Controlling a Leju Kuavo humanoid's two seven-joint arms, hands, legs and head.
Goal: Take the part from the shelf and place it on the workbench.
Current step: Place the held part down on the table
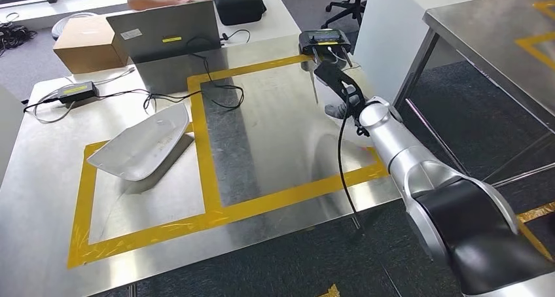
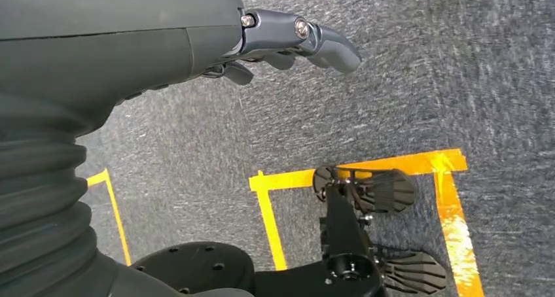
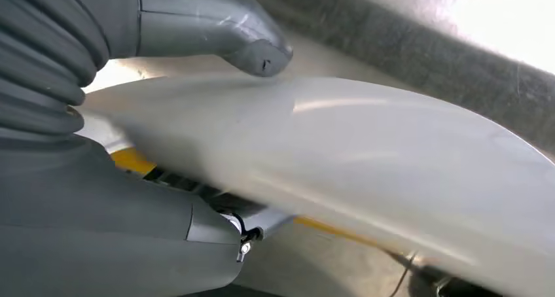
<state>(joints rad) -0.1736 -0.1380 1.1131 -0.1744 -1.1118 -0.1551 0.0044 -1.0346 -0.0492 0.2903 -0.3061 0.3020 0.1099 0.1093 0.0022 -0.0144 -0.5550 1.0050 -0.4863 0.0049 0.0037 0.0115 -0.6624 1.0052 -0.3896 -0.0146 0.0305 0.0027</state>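
**Part and placement.** A first white, curved, shell-like plastic part [image 1: 141, 143] lies on the brushed-steel workbench [image 1: 275, 133]. It sits inside the rectangle of yellow tape [image 1: 203, 153] on the far left of the right hand [image 1: 335, 81], well apart from it. One edge of the part reaches the tape line nearest that hand. A second such part is at the right hand, so the placing is still under way.

**Right hand.** It hovers over the bench's right-hand border with the second white part between its thumb and fingers. In the right wrist view the grey thumb [image 3: 216, 29] stands clear above a pale, glossy, blurred surface; that surface is the second part.

**Left hand.** The left hand [image 2: 288, 42] hangs over grey carpet [image 2: 425, 81], fingers loosely extended and empty.

**Doing it well.**
- Once the second part is set down, draw the right arm back towards the body, lifting before swinging, so the fingers do not scrape the steel.
- A black handheld controller [image 1: 324, 42] lies just beyond the fingertips; keep away from it.
- A black cable [image 1: 340, 159] runs along the forearm beneath the hand and could snag on the bench edge.
- Do not sweep towards the first part; it rests on a curved side and would probably rock or slide if nudged.

**Farther off.** Beyond the first part stand a grey laptop [image 1: 163, 32] and a brown cardboard box [image 1: 85, 42].
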